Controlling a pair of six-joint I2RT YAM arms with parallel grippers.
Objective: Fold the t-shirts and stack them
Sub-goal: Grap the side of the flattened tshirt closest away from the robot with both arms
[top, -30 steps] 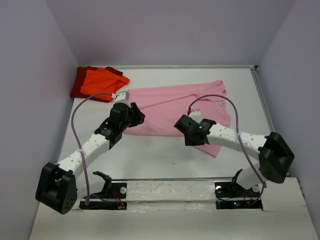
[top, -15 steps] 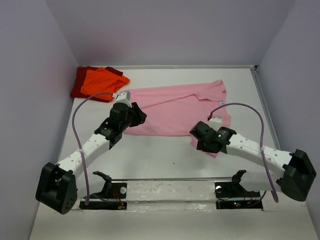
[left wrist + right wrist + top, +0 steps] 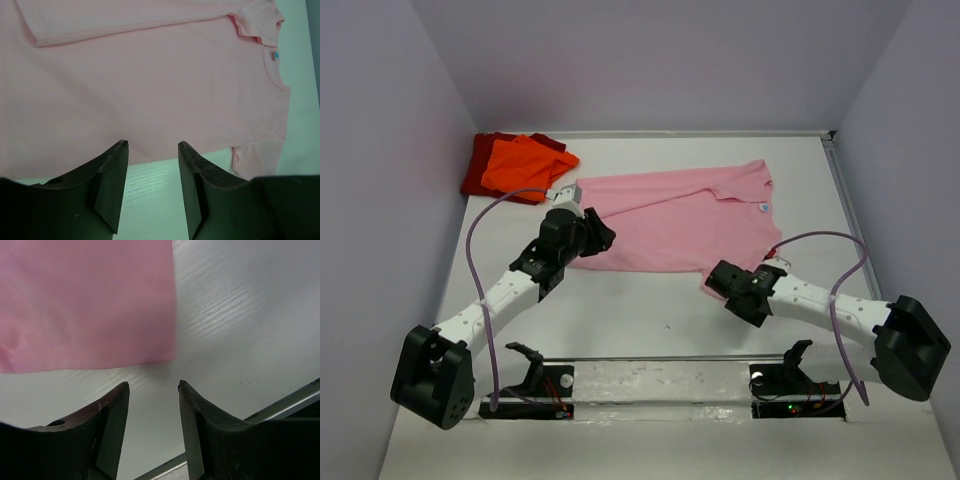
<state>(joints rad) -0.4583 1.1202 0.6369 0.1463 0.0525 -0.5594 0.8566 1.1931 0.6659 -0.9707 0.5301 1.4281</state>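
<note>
Pink t-shirt [image 3: 670,215] lies flat; left fingers [image 3: 110,185] and right fingers [image 3: 112,430] gape, seemingly empty.

On table [image 3: 620,310], spread t-shirt [image 3: 670,215] with left hand [image 3: 601,238] and right hand [image 3: 718,282] at near edge, stacked t-shirts [image 3: 515,165] far left.

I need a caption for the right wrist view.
Open right gripper over the table, near a corner of the pink shirt.

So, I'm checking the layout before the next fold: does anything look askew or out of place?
Mildly. The pink t-shirt lies slanted on the table, its far edge flapped over the body. The orange t-shirt sits crooked on the dark red one in the far left corner. Nothing spilled or damaged.
</note>
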